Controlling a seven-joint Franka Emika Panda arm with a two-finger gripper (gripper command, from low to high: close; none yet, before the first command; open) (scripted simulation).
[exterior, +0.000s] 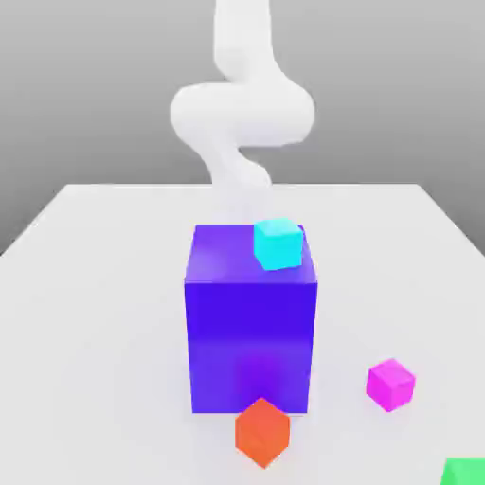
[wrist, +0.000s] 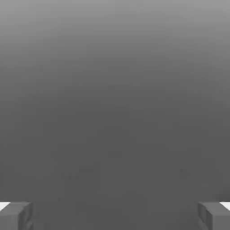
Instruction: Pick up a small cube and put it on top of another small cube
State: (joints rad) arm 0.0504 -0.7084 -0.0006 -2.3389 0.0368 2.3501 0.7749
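Observation:
The small magenta cube (exterior: 391,384) rests on the white table (exterior: 95,332), toward the exterior view's right and near the front. The small green cube (exterior: 466,472) lies at the front right corner, cut off by the picture's edge. My white arm (exterior: 242,114) rises behind the big blue-purple cube, far from both small cubes. In the hand view my gripper (wrist: 115,216) is open, its two grey fingertips (wrist: 15,215) wide apart with nothing between them and only plain grey beyond.
A big blue-purple cube (exterior: 251,332) stands mid-table between the arm and the front. A cyan small cube (exterior: 278,243) sits on its top near the right edge. An orange-red small cube (exterior: 261,432) lies just in front of it.

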